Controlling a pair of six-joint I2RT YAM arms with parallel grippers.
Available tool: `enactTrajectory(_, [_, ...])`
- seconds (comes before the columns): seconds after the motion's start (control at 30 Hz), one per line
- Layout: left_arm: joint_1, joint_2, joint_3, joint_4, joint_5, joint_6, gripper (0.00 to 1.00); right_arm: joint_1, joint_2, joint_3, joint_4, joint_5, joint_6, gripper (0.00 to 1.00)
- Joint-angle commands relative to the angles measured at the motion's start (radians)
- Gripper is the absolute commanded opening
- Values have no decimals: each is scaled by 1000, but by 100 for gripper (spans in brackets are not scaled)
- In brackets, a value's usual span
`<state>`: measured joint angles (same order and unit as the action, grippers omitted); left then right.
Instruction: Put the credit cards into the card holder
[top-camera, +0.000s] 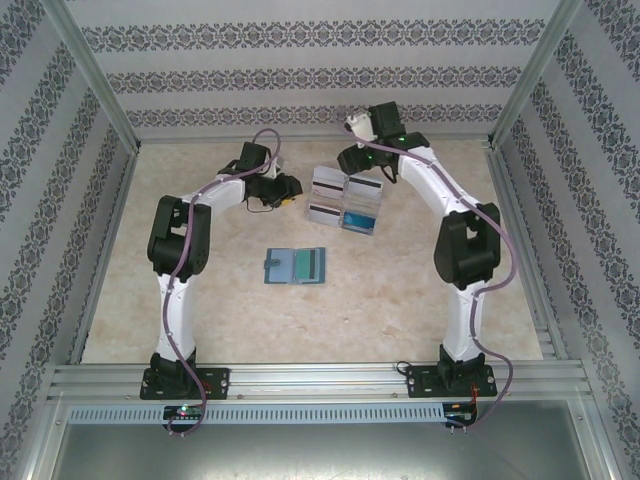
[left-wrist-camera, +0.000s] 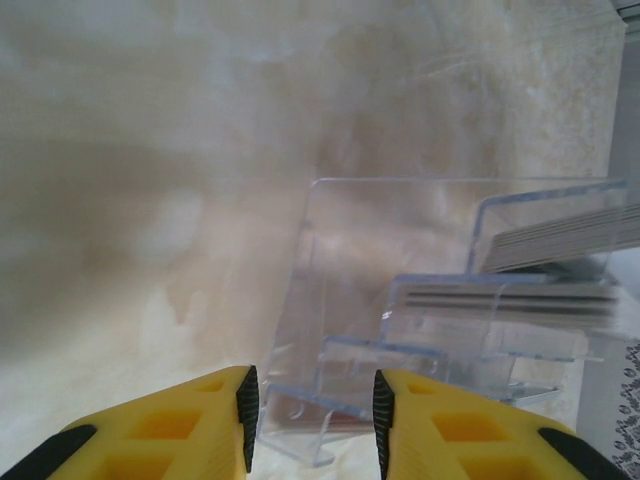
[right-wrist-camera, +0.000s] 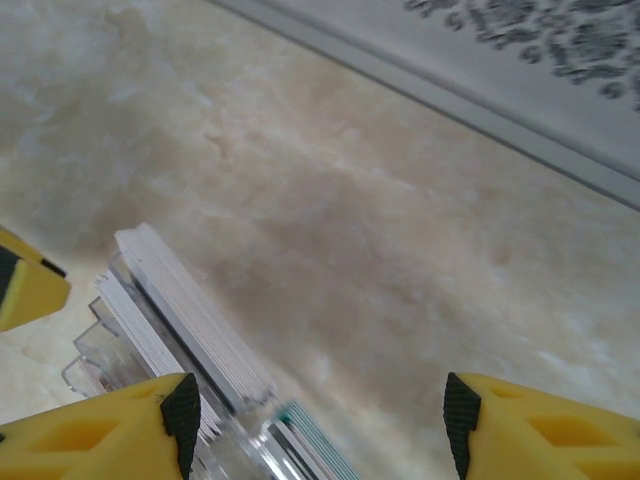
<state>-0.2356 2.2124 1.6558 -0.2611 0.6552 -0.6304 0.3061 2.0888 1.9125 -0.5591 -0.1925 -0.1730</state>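
Note:
The card holder (top-camera: 281, 267) lies open and flat in the middle of the table, and a teal card (top-camera: 308, 265) rests on its right half. The other credit cards (top-camera: 333, 190) stand in stacks in a clear acrylic stand (top-camera: 346, 203) further back. My left gripper (top-camera: 286, 190) is just left of that stand. In the left wrist view it (left-wrist-camera: 310, 405) is open and empty, facing the stand (left-wrist-camera: 400, 330) and its white-grey cards (left-wrist-camera: 560, 240). My right gripper (top-camera: 358, 162) hangs over the stand's back edge, open wide (right-wrist-camera: 315, 420) above a white card stack (right-wrist-camera: 190, 310) and teal cards (right-wrist-camera: 318, 445).
The stone-patterned tabletop (top-camera: 420, 300) is walled by patterned panels with metal rails on both sides and along the near edge (top-camera: 320, 380). In the right wrist view a yellow finger of the left gripper (right-wrist-camera: 25, 285) shows at the left edge, close to the stand.

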Motion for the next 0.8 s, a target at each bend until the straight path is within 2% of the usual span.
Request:
enactTrajectory(0.0, [-21,15,42,27,39,-14,38,23,66,91,-76,-50,-69,68])
enactTrajectory(0.27, [-39,53,82,14,55,-17,39,35,173,228,-144,-77,-102,67])
enactTrajectory(0.77, [-53,61,103,-12,45,0,39,36,233,278,-205,-39,-140,67])
